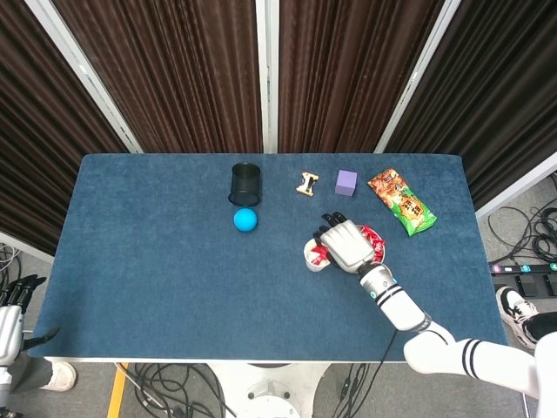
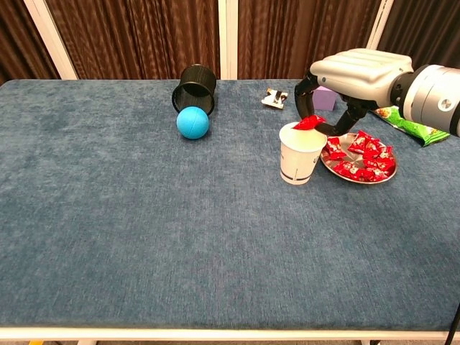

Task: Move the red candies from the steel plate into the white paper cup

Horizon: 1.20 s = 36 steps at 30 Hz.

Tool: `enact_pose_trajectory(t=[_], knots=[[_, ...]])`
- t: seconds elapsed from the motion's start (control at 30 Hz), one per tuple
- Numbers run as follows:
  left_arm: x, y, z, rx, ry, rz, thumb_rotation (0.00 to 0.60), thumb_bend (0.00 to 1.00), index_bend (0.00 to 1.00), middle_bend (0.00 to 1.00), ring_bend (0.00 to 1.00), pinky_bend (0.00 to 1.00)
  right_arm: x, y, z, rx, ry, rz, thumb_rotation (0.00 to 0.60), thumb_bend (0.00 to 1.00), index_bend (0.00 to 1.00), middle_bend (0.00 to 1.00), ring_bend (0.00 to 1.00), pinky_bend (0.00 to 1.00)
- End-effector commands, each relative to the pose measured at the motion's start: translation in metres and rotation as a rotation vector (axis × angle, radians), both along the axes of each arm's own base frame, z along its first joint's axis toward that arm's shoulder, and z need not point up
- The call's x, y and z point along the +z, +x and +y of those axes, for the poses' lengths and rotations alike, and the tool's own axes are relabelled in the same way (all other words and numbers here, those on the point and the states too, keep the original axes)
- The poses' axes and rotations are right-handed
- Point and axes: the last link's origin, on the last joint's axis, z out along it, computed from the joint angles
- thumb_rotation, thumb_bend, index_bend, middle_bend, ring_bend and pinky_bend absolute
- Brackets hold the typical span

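The desk (image 2: 144,237) is covered in blue fabric, and all objects lie in its far half.

Nearest of these, at right of centre, stands the white paper cup (image 2: 301,154), upright, with its mouth open. The right hand (image 2: 357,70) hangs directly above the cup. Its fingers (image 2: 302,90) are curled downward and pinch one red wrapped candy (image 2: 310,123) just over the cup rim; the candy is not released. In the head view the right hand (image 1: 350,246) covers only the right edge of the cup (image 1: 312,255), and red candy shows inside the cup in its exposed part.

Just beside the cup, to its right, lies the round steel plate (image 2: 359,177). The remaining red candies (image 2: 365,156) are heaped on it. Whether plate and cup touch cannot be told.

Farther back and to the left rests a blue ball (image 2: 192,122), touching or almost touching a black mesh cup (image 2: 195,86) lying on its side behind it. Behind the paper cup is a small wooden block piece (image 2: 275,98). A purple cube (image 1: 345,182) and a green-and-orange snack bag (image 1: 401,201) lie toward the far right corner.

The left hand (image 1: 12,306) is off the desk at the lower left edge of the head view, fingers apart, holding nothing.
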Motion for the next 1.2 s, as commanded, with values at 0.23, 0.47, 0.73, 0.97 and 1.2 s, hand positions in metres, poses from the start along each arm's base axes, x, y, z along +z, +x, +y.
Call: enact_pose_trajectory(t=[0.23, 0.47, 0.73, 0.97, 1.2], knots=[[0.000, 0.000, 0.001, -0.002, -0.002, -0.001, 0.600, 0.00, 0.24, 0.24, 0.15, 0.20, 0.006, -0.001, -0.002, -0.011, -0.026, -0.026, 0.600, 0.03, 0.34, 0.33, 0.10, 0.17], [-0.001, 0.002, 0.002, -0.008, -0.001, -0.002, 0.600, 0.00, 0.24, 0.24, 0.15, 0.20, 0.033, -0.031, -0.006, -0.094, -0.093, -0.026, 0.600, 0.03, 0.33, 0.36, 0.11, 0.17], [0.000, 0.007, 0.002, -0.023, -0.001, 0.002, 0.600, 0.00, 0.24, 0.24, 0.15, 0.20, 0.012, -0.070, -0.006, -0.166, -0.039, 0.105, 0.600, 0.04, 0.33, 0.34, 0.10, 0.17], [0.002, 0.004, -0.003, -0.002, 0.001, 0.005, 0.600, 0.00, 0.24, 0.24, 0.15, 0.20, 0.013, -0.087, -0.013, -0.202, -0.079, 0.139, 0.600, 0.11, 0.33, 0.35, 0.10, 0.17], [-0.002, 0.008, 0.002, -0.019, -0.010, -0.001, 0.600, 0.00, 0.24, 0.24, 0.15, 0.20, 0.029, -0.109, -0.019, -0.257, -0.131, 0.176, 0.600, 0.12, 0.33, 0.36, 0.10, 0.17]])
